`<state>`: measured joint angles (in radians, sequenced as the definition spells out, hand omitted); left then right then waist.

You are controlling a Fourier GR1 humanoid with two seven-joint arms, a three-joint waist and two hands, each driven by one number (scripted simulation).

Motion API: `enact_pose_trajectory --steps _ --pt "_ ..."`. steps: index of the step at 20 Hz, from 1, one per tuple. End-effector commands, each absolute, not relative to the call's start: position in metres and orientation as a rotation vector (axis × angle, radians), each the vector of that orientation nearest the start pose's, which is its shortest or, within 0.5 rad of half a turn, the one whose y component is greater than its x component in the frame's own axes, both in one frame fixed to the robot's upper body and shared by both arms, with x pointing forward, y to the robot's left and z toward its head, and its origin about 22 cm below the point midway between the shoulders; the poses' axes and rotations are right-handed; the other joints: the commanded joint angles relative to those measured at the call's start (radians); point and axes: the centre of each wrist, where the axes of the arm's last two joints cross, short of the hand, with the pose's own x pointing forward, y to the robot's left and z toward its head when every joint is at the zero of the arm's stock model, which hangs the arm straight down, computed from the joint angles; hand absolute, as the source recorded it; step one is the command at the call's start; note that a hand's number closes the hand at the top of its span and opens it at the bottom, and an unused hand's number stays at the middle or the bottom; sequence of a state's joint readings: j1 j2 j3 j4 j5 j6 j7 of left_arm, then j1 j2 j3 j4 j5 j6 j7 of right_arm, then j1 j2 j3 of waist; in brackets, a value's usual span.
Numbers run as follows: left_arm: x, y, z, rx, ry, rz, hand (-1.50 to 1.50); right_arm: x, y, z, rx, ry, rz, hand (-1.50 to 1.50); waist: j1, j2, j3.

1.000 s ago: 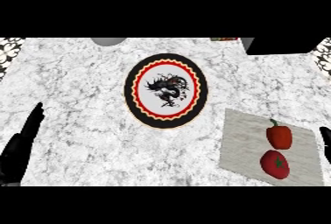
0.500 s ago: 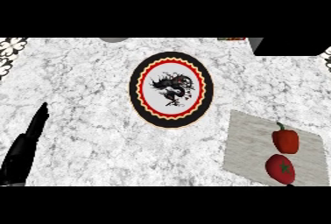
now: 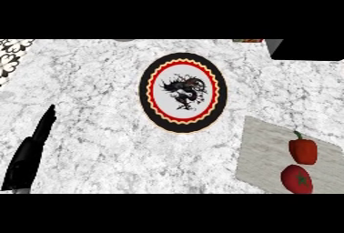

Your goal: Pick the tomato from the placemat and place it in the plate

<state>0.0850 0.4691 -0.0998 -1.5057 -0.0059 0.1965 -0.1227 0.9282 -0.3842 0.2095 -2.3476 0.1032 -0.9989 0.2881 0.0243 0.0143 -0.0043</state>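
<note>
1. Since the earlier frames, everything has shifted slightly toward the right edge of the head view. The dark sliver once seen at the right edge is gone, so the right robot hand is not shown now.
2. The left robot hand (image 3: 30, 154) is seen by the left edge of the surface (image 3: 101, 91), fingers straight and together, with nothing held. It is judged to be resting.
3. The tomato (image 3: 297, 179) is found on the placemat (image 3: 262, 145), close to its near edge, at the near right of the surface. A red pepper (image 3: 303, 151) is set just beyond it; whether the two touch cannot be told.
4. The plate (image 3: 183, 58) is placed around the middle of the surface, near the placemat's far left corner but apart from it.
5. The tomato is untouched, so the reach is judged not yet begun.
6. The right robot hand is best used, being on the tomato's side.
   - The tomato should be approached from its near side, so that the pepper is not nudged.
   - The fingers should be spread before the descent and curled round the tomato's body.
   - A straight lift is advised before the tomato is carried to the plate's centre, where rolling is less likely.
</note>
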Motion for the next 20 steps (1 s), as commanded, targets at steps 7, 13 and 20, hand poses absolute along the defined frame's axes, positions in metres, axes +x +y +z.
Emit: enact_pose_trajectory --steps 7,13,20 --pt "0.217 0.333 -0.004 0.446 -1.523 -0.321 0.0 0.079 -0.296 0.096 -0.818 -0.944 -0.325 -1.5 0.001 -0.006 0.003" --pt "0.23 0.338 0.015 0.475 -1.538 -0.306 0.0 0.111 -0.301 0.105 -0.775 -0.869 -0.186 -1.5 -0.01 -0.011 0.004" --pt "0.203 0.343 -0.013 0.467 -1.499 -0.302 0.0 0.127 -0.305 0.085 -0.709 -0.85 -0.127 -1.5 -0.023 -0.015 0.004"
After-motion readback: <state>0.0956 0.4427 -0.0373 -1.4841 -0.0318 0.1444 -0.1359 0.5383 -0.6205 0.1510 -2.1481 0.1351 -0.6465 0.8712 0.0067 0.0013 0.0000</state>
